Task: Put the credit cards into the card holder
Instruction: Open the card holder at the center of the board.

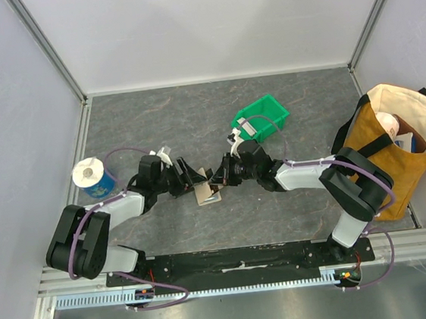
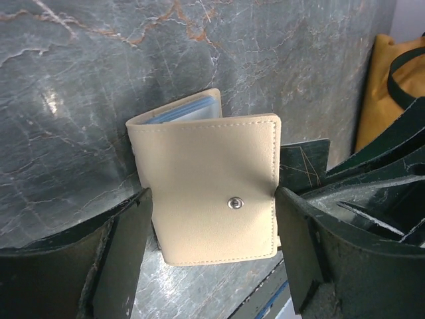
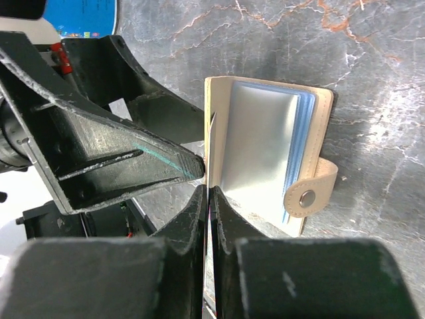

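Observation:
The tan card holder (image 1: pixel 208 195) lies half open on the grey table between both grippers. In the left wrist view the card holder (image 2: pixel 212 186) shows its snap, and light blue cards (image 2: pixel 186 111) peek from its top. My left gripper (image 1: pixel 193 183) (image 2: pixel 212 226) is open around the holder's cover, one finger on each side edge. My right gripper (image 1: pixel 221 180) (image 3: pixel 209 196) is shut on the holder's cover (image 3: pixel 208 179), seen edge-on. The cover's edge is the left side of the open holder (image 3: pixel 259 146), beside its clear sleeves.
A green bin (image 1: pixel 260 116) stands behind the right gripper. A blue and white roll (image 1: pixel 93 178) stands at the left. A yellow tote bag (image 1: pixel 395 148) stands at the right edge and also shows in the left wrist view (image 2: pixel 385 86).

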`<move>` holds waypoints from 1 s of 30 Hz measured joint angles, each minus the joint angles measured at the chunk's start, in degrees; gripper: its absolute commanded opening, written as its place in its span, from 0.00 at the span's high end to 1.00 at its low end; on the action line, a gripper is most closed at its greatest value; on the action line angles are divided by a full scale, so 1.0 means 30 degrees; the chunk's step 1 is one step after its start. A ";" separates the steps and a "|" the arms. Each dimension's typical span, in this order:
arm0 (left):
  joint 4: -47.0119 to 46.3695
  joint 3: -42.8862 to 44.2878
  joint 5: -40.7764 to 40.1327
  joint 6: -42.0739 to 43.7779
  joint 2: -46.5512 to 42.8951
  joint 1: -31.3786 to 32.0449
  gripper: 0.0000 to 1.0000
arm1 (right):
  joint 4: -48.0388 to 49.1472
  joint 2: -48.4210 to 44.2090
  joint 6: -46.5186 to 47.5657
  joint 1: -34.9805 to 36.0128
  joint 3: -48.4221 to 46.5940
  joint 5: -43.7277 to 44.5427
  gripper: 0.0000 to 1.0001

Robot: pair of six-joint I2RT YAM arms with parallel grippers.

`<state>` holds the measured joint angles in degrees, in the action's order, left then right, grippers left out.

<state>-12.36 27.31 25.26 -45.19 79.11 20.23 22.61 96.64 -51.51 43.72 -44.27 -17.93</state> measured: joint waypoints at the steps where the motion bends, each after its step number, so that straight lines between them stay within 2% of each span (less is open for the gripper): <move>1: -0.0444 -0.0262 0.0262 -0.0270 0.0000 -0.0182 0.19 | 0.0066 0.0022 -0.0058 0.0000 0.0000 -0.0109 0.87; 8: -0.2259 -0.0969 0.1166 -0.1428 0.0000 -0.0933 0.17 | 0.0736 0.0117 -0.0474 0.0007 0.0000 -0.0940 0.83; 13: -0.3162 -0.0976 0.1319 -0.1770 0.0000 -0.0976 0.16 | 0.1064 0.0146 -0.0590 0.0015 0.0000 -0.1494 0.87; 16: -0.3424 -0.0976 0.1435 -0.1836 0.0007 -0.1027 0.16 | 0.1020 0.0153 -0.0612 0.0015 0.0000 -0.1676 0.95; 18: -0.3519 -0.0976 0.1530 -0.1851 0.0007 -0.1042 0.21 | 0.1027 0.0219 -0.0612 0.0015 0.0000 -0.1829 0.98; 20: -0.3512 -0.0976 0.1603 -0.1858 0.0007 -0.1042 0.31 | 0.1020 0.0342 -0.0627 0.0015 0.0000 -0.1953 0.99; 21: -0.3504 -0.0976 0.1610 -0.1880 0.0007 -0.1042 0.40 | 0.1027 0.0444 -0.0634 0.0015 -0.0007 -0.2011 0.99; 22: -0.3504 -0.0976 0.1617 -0.1880 0.0007 -0.1049 0.53 | 0.1020 0.0532 -0.0627 0.0015 -0.0007 -0.2033 1.00; 25: -0.3402 -0.0991 0.1574 -0.1916 0.0000 -0.1078 0.73 | 0.0976 0.0692 -0.0627 0.0015 -0.0007 -0.2069 1.00; 27: -0.3337 -0.0998 0.1566 -0.1902 -0.0022 -0.1093 0.77 | 0.0780 0.0699 -0.0605 0.0015 -0.0044 -0.2040 1.00; 30: -0.3249 -0.1005 0.1515 -0.1880 -0.0109 -0.1137 0.77 | 0.0517 0.0699 -0.0554 -0.0022 -0.0066 -0.1821 1.00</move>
<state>-22.11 24.29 29.80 -50.83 78.78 16.82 24.16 98.74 -53.17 43.66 -44.47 -23.40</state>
